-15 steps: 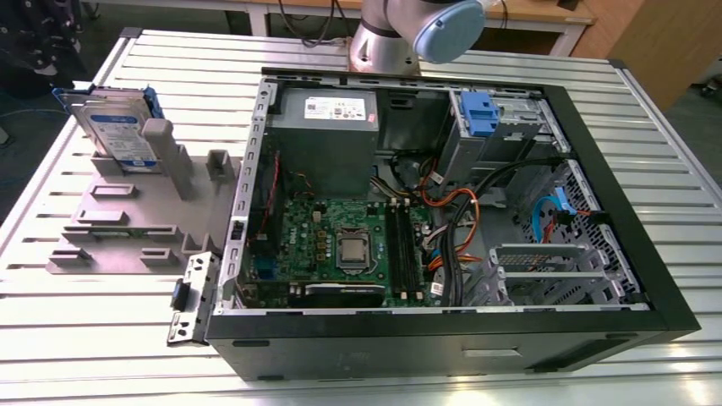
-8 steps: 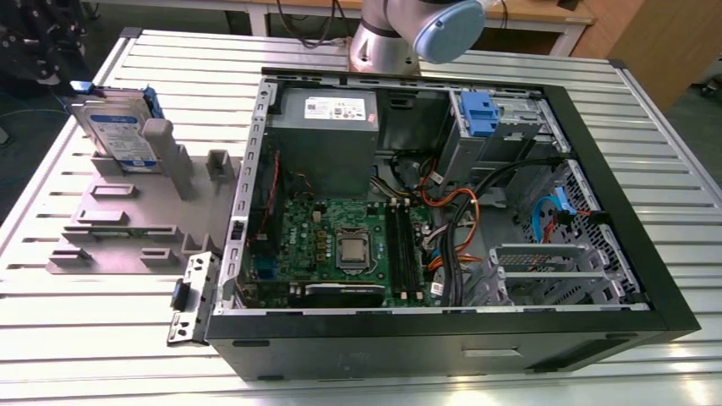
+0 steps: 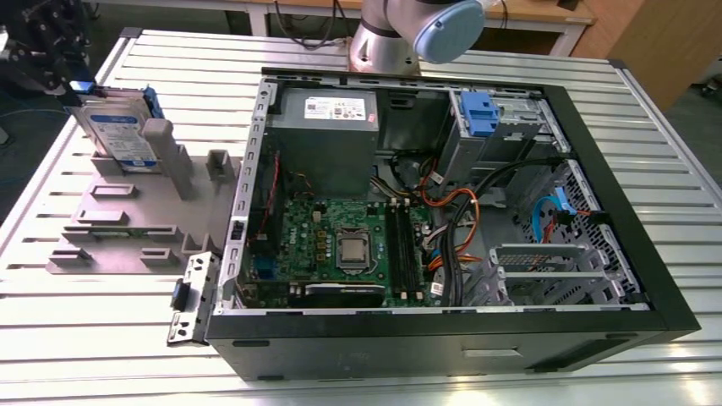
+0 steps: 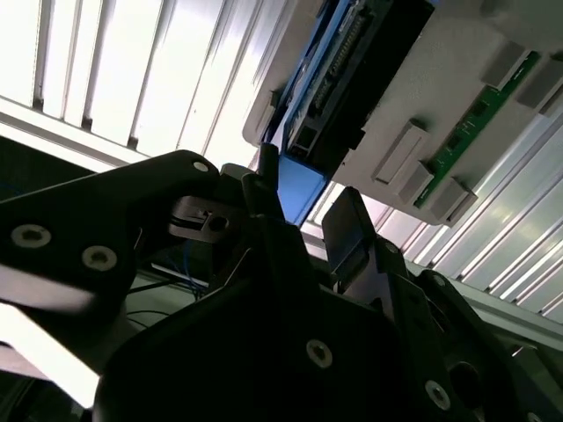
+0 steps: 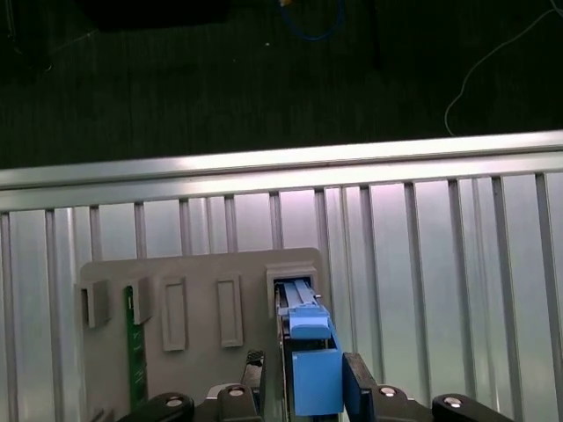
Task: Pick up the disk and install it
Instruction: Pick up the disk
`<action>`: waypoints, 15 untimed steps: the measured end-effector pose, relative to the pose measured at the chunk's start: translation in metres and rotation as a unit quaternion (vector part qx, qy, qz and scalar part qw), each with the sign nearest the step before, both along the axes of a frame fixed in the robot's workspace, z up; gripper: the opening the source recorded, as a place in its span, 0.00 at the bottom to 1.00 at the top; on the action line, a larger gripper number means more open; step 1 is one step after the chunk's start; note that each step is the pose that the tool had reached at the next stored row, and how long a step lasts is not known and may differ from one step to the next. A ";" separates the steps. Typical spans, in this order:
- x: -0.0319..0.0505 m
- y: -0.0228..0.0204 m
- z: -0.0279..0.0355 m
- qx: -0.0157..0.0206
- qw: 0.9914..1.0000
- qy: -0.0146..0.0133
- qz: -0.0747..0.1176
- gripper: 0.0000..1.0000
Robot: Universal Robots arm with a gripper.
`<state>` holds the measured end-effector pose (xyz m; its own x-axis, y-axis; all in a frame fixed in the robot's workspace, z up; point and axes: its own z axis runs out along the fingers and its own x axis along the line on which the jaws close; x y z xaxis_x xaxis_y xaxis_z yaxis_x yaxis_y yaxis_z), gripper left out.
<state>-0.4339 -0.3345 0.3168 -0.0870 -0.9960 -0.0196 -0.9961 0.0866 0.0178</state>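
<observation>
Fingers point(image 4: 347, 233) of our gripper point(image 4: 303, 207) stand spread in the second wrist view, one on each side of the blue carrier edge of the disk point(image 4: 295, 189), with a sliver of gap on one side. We see the disk standing on edge, leaning a little, in a slot of the grey fixture point(image 3: 124, 211), on the fixture's side away from the open computer case point(image 3: 451, 194). Beside the fixture, that case rests on the same slatted table point(image 3: 113, 338).
</observation>
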 end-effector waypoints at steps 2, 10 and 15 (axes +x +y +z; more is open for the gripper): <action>-0.0003 0.0001 -0.0037 0.001 1.000 0.000 0.001 0.47; -0.0007 0.0000 -0.0169 0.006 1.000 0.000 0.008 0.47; -0.0007 0.0000 -0.0181 0.007 1.000 0.000 0.009 0.47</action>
